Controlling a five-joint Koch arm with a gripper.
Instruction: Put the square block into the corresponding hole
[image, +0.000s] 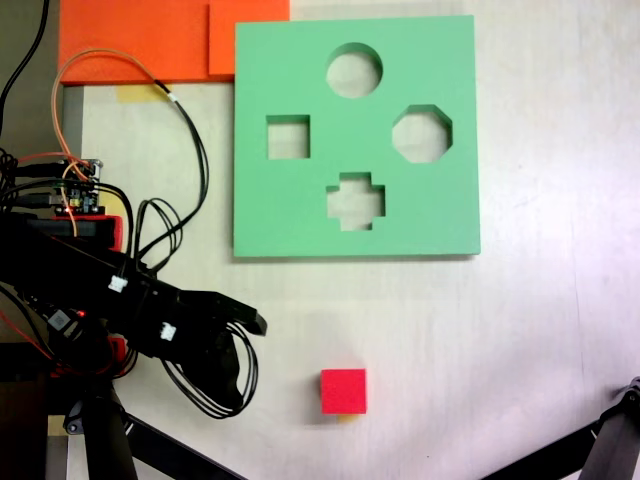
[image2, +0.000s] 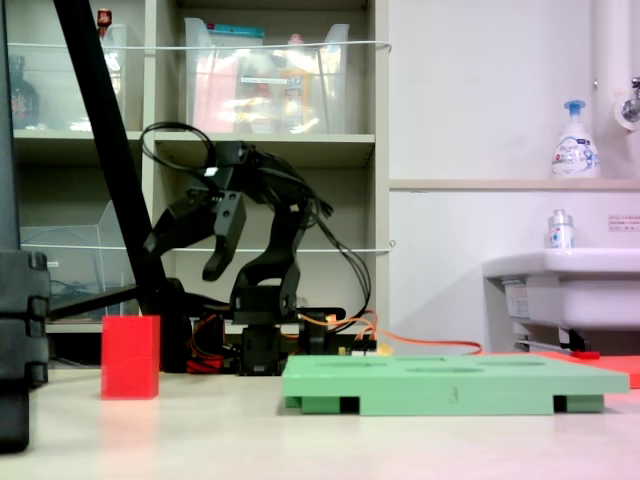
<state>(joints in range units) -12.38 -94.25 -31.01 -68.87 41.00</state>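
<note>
The square block (image: 343, 391), a small red cube, rests on the pale table near the first exterior view's bottom middle. In the second exterior view the cube (image2: 130, 357) stands at the left. The green foam board (image: 300, 215) lies flat beyond it, with the square hole (image: 288, 137) at its left side. From the side, the board (image2: 455, 385) shows its cutouts as thin, flattened shapes. My gripper (image: 248, 352) is left of the cube, apart from it. It hangs well above the table (image2: 185, 260), open and holding nothing.
The board also has a round cutout (image: 354, 70), an octagonal one (image: 421, 133) and a cross-shaped one (image: 355, 200). Orange sheets (image: 130, 40) lie at the far left corner. A circuit board with cables (image: 80, 190) sits by the arm's base. Black stand legs (image: 610, 440) cross the near right corner.
</note>
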